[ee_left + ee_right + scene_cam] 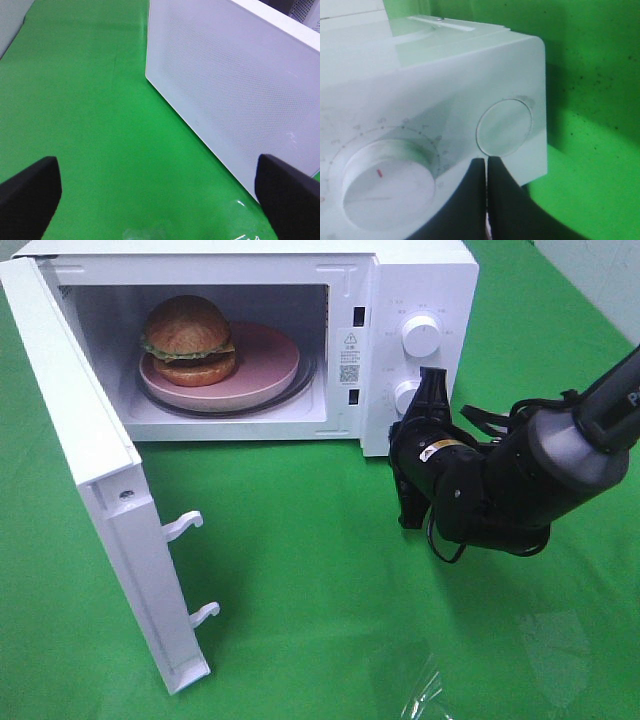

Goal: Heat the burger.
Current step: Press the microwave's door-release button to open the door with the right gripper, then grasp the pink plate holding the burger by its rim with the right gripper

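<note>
The burger (pixel 188 340) sits inside the microwave (pixel 420 270), on the left part of the pink plate (pixel 265 370), which rests on the turntable ring. The door (pixel 90 500) stands swung wide open to the left, its two latch hooks (pixel 185 525) pointing out over the green table (pixel 320 570).

Your right fingers (pixel 470 200) are pressed together with nothing between them. They point up at the control panel on the microwave's right side, below the upper knob (pixel 420 335) and right beside the lower dial (pixel 405 397). In the right wrist view the closed tips lie between that dial (pixel 390 185), with its small red mark, and a flat round button (pixel 504 127) near the panel's corner. You cannot tell from these views whether the tips touch the panel.

Your left fingers (pixel 30 190) are spread wide and hold nothing. They hang above bare green table, with the outer face of the open door (pixel 235 85) just ahead and to one side. That arm does not show in the high view.

A crinkle of clear plastic (pixel 420 690) lies on the near edge of the table.
</note>
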`<action>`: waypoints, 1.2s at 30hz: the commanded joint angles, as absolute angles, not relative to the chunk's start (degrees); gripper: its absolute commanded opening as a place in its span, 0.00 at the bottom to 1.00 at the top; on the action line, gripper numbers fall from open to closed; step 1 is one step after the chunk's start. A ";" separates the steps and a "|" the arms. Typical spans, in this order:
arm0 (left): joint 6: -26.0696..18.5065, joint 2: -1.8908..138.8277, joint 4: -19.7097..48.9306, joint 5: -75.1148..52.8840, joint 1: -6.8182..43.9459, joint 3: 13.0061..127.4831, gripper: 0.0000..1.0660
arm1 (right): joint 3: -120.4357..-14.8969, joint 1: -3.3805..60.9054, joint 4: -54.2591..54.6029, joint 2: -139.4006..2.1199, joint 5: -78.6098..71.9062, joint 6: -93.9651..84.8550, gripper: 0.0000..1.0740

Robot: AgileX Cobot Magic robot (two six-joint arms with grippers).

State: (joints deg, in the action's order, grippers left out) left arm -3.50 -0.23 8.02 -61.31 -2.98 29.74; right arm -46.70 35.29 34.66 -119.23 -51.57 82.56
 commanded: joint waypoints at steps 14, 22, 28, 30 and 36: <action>-3.61 -0.57 8.31 -61.25 -3.04 29.56 0.91 | -37.24 35.64 29.11 -104.45 -38.39 69.04 0.00; -3.61 -0.57 8.31 -61.25 -3.04 29.56 0.91 | -37.07 35.64 29.22 -97.12 -22.57 48.59 0.00; -3.61 -0.57 8.31 -61.25 -3.04 29.56 0.91 | -37.13 35.64 29.22 -95.45 -15.01 38.16 0.00; -3.61 -0.57 8.31 -61.25 -3.04 29.56 0.91 | -37.13 35.64 29.22 -94.88 -12.32 34.32 0.00; -3.61 -0.57 8.31 -61.25 -3.04 29.56 0.91 | -37.13 35.47 28.65 -91.73 -6.07 23.61 0.01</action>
State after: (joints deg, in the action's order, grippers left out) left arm -3.50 -0.23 8.02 -61.31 -2.98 29.74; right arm -37.18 35.52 29.68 -93.22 -7.73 27.85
